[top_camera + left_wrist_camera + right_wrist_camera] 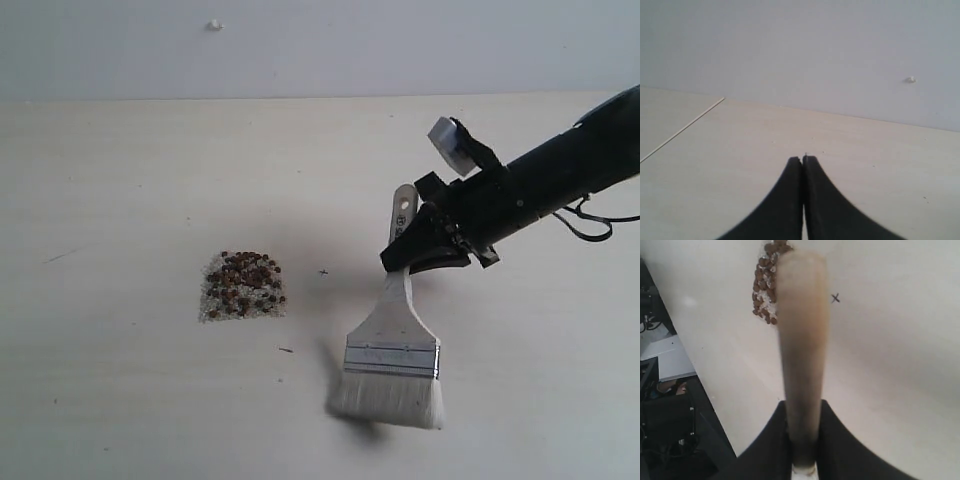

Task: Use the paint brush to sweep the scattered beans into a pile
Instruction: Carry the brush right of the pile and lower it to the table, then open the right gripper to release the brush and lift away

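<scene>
Right gripper (418, 255) grasps paint brush (392, 358); left gripper (803, 162) clenched, empty. Beans (243, 287) look piled mid-table (120, 180). Bristles (388, 400) seemingly lifted: lower flat, let go, draw hand away.

We see a pale wooden table (140, 400) stretching all round the right claw (412, 255), with a small pencilled cross (323, 271) near it. Well behind the claw a plain grey-white wall (300, 50) rises, evenly lit, bearing one tiny white blob (214, 25).

pile (243, 286) on table (120, 200), brush (392, 355) rt of it, apart
</scene>
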`<action>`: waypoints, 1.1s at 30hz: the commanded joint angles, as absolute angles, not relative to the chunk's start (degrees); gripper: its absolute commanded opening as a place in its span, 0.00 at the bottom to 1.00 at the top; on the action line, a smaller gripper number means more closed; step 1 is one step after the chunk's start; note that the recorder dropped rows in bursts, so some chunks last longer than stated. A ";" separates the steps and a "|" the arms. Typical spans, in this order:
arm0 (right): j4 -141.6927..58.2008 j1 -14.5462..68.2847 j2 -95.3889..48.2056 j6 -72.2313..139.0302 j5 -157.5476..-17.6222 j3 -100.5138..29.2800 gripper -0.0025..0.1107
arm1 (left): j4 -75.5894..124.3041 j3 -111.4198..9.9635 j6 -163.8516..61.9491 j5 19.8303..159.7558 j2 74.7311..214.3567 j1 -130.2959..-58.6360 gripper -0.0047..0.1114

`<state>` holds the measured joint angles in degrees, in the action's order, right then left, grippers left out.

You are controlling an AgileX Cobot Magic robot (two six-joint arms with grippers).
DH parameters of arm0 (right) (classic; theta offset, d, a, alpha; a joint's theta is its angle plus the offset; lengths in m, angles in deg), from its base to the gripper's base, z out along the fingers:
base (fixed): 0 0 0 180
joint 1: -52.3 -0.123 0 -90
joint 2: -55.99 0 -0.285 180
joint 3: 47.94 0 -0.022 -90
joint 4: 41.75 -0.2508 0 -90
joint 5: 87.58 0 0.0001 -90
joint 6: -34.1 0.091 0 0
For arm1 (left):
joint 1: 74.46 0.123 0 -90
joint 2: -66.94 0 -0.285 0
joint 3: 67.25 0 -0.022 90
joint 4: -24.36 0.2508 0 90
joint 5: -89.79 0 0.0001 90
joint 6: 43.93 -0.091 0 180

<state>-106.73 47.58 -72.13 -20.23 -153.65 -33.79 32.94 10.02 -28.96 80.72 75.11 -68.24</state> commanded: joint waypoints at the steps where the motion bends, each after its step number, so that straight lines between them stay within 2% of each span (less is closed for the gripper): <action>1: -107.47 47.49 -74.97 -22.18 -153.83 -33.64 0.02 | 33.13 9.96 -28.97 80.80 74.73 -68.17 0.04; 7: -107.45 47.26 -76.50 -23.21 -153.64 -33.97 0.05 | 33.13 9.96 -28.97 80.80 74.73 -68.17 0.04; 16: -111.13 47.26 -76.43 -26.26 -150.97 -33.97 0.39 | 33.13 9.96 -28.97 80.80 74.73 -68.17 0.04; 18: -112.35 47.26 -76.27 -27.29 -150.80 -33.97 0.43 | 33.13 9.96 -28.97 80.80 74.73 -68.17 0.04; 27: -110.33 47.97 -64.40 -27.22 -143.87 -33.97 0.39 | 33.13 9.96 -28.97 80.80 74.73 -68.17 0.04; 30: -105.80 47.97 -58.33 -21.98 -140.02 -33.97 0.29 | 33.13 9.96 -28.97 80.80 74.73 -68.17 0.04; 33: -97.03 47.97 -51.85 -12.68 -134.54 -33.28 0.13 | 33.13 9.96 -28.97 80.80 74.73 -68.17 0.04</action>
<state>-103.52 47.57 -57.34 -19.54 -139.15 -33.70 32.94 10.02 -28.96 80.72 75.11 -68.24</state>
